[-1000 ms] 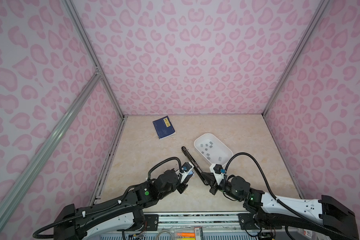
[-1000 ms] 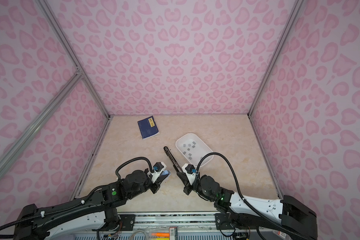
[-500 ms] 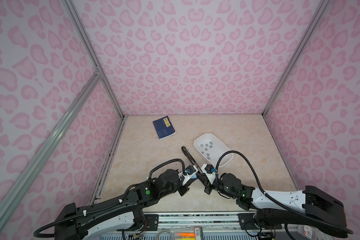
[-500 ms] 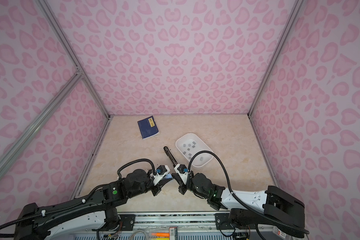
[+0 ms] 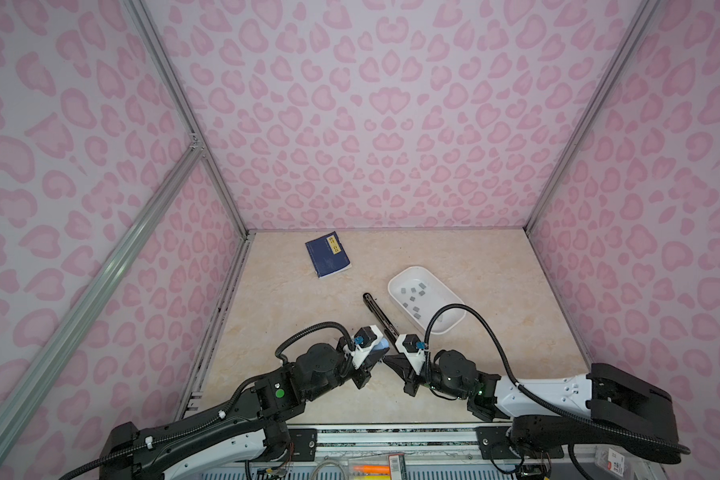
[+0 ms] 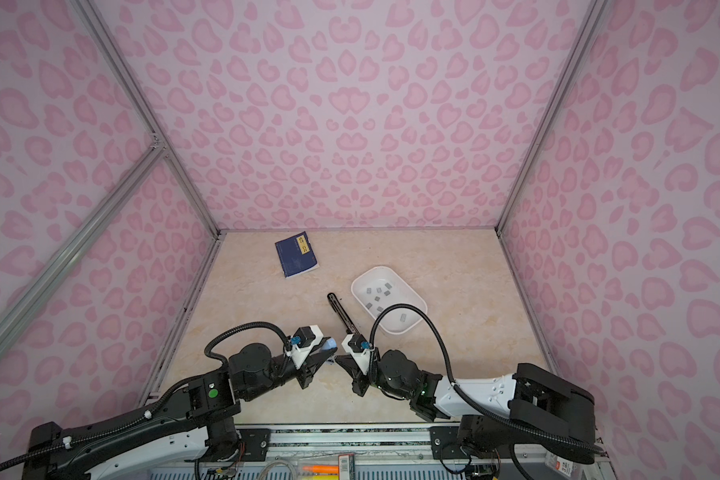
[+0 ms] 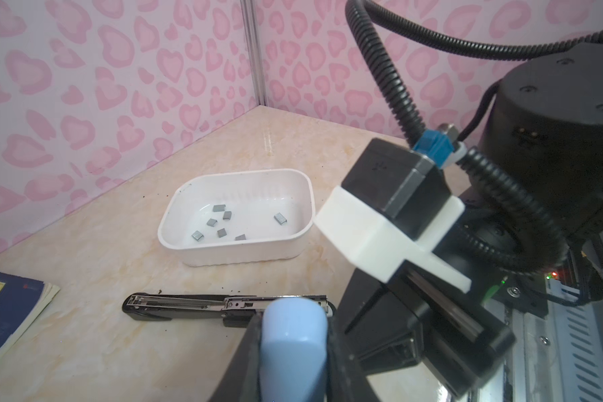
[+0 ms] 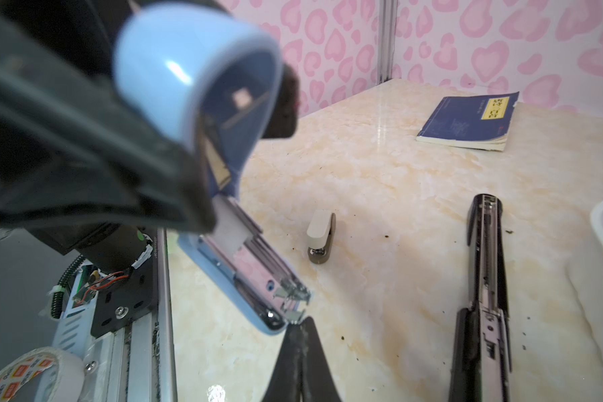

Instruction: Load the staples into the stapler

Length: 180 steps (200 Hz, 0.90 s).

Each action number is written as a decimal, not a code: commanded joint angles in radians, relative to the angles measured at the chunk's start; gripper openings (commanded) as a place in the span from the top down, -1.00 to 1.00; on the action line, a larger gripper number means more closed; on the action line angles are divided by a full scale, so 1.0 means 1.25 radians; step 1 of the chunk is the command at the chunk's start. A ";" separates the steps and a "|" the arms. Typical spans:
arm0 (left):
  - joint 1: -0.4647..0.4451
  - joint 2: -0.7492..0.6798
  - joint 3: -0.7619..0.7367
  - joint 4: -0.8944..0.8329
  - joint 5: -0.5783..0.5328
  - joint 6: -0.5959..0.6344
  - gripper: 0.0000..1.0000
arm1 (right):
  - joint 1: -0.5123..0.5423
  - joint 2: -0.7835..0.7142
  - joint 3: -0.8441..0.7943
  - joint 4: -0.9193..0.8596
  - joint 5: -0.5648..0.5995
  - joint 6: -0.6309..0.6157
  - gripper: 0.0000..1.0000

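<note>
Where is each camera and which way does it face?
Top views: high behind the robot, looking down at the table; left arm and right arm show, left gripper facing right gripper.
Left wrist: on the left arm, facing tray, staples, black stapler; its fingers grip the blue stapler.
Right wrist: on the right arm, facing that opened stapler and booklet; its shut fingertips show.
Shared: all see the black stapler.

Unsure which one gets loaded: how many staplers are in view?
3. A blue stapler held in the left pincer; a black stapler lying open beside the white tray; a small white stapler on the table. More could be hidden.
</note>
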<state>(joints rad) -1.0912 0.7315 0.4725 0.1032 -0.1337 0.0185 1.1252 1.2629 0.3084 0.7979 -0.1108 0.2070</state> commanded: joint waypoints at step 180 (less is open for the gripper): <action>0.011 -0.017 -0.018 0.106 0.322 0.111 0.92 | -0.060 -0.135 -0.072 0.111 -0.246 -0.120 -0.47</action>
<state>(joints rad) -1.0790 0.7033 0.4419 0.1802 0.1722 0.1333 1.0622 1.0576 0.2043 0.8753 -0.2924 0.0677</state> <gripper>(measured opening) 0.272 0.741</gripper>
